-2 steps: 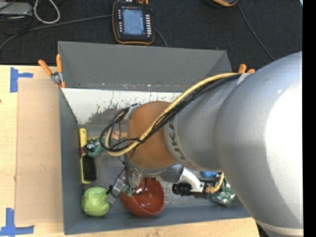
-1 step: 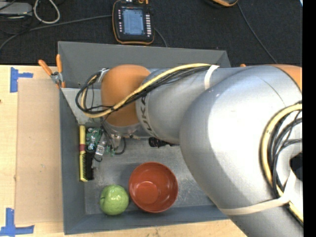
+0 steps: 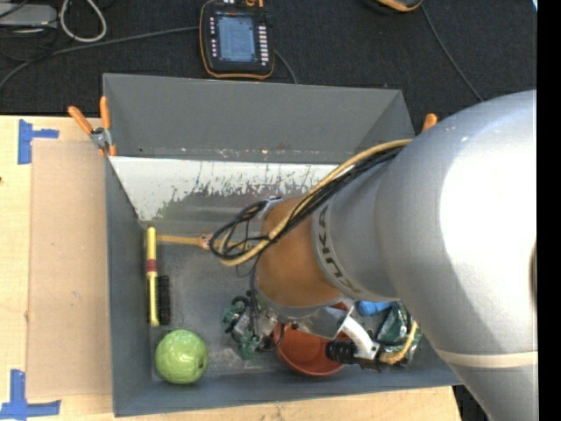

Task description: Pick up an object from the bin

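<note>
Though impossible to call as apart or together under the orange wrist cover (image 3: 285,274), holds the end effector (image 3: 248,327) low over the red bowl (image 3: 302,355) by the near wall of the bin (image 3: 263,393), seemingly placed for a rim grab.

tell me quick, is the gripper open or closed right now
gripper: cannot be told; it sits low near the bin's front wall, over a red-brown bowl

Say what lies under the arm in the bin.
A red bowl and a blue piece poke out from under the arm, which covers the rest of each.
</note>
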You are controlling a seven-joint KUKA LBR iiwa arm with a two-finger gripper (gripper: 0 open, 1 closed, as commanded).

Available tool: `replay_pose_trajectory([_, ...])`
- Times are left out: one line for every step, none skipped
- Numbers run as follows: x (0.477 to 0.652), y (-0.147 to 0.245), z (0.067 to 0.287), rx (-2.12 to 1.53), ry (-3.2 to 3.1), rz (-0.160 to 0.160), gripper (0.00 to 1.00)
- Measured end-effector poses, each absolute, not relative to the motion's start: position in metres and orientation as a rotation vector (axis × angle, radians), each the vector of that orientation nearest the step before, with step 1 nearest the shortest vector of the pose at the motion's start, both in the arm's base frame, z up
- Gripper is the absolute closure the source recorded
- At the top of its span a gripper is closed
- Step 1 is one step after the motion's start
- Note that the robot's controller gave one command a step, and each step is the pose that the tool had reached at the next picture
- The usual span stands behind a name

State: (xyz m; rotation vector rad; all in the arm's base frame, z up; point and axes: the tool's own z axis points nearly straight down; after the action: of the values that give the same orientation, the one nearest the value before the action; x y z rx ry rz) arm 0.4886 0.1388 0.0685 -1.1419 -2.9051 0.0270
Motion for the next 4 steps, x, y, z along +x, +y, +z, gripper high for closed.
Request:
replay_pose_trajectory([0.489,0.139,0.069,-1.142,-2.905,0.025,1.00])
replay_pose_trajectory([0.488,0.139,0.082,-1.144,-2.902,0.026,1.00])
replay_pose_trajectory([0.488,0.139,0.094,-1.144,-2.900,0.027,1.00])
replay_pose_trajectory([0.486,0.139,0.117,-1.139,-2.894,0.037,1.00])
